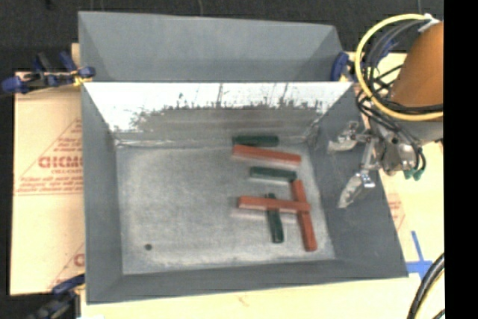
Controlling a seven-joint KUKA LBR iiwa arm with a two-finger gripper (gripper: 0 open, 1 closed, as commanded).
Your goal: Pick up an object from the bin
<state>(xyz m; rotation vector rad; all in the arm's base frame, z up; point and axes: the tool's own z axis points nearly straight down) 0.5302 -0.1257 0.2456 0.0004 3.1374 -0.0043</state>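
Hovering at the bin's (187,71) three o'clock wall with the pincer (345,169) gaping wide, gripping nothing; lying near, toward nine o'clock, a red stick (304,224) and green stick (272,174).

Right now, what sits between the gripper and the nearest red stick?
Nothing loose. The camera view shows only bare grey bin wall between the open gripper and the red stick lying nearest it, on the floor's right side.
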